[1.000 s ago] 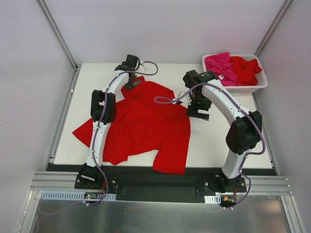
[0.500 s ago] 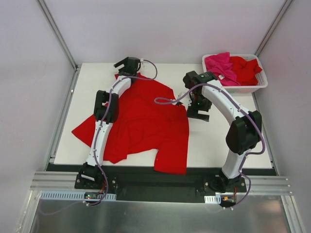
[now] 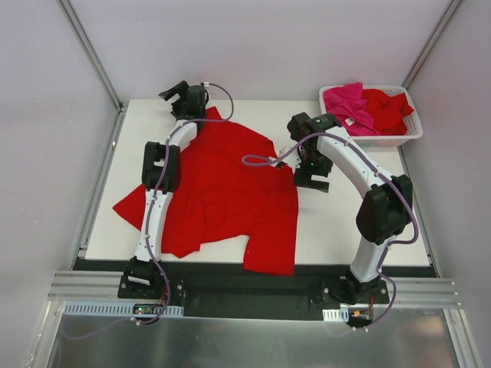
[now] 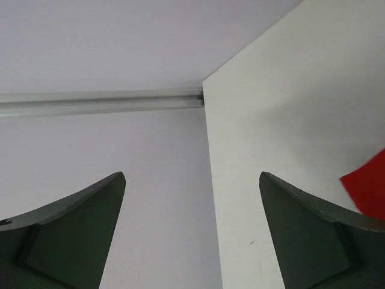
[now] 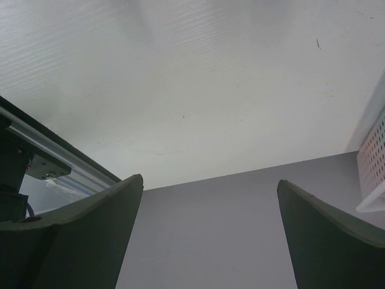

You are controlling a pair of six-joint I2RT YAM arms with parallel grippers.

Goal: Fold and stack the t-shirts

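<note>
The red t-shirt [image 3: 230, 184] is showing soft, matt, wrinkled cloth; the worktop [image 3: 337, 222] is looking smooth and matt white; the basket [image 3: 383, 141] is appearing as slotted white plastic

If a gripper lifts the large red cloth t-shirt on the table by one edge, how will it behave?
The large red cloth t-shirt would probably hang floppy: it lies wrinkled and unevenly spread. It seems light, being thin and flat on the white table. Pushed, it would likely bunch rather than slide.

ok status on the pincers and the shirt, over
Left pincer open, empty, near far edge of white table. Right pincer open, empty. Plain red cloth t-shirt spread flat, unfolded. Left arm spans over it.
</note>
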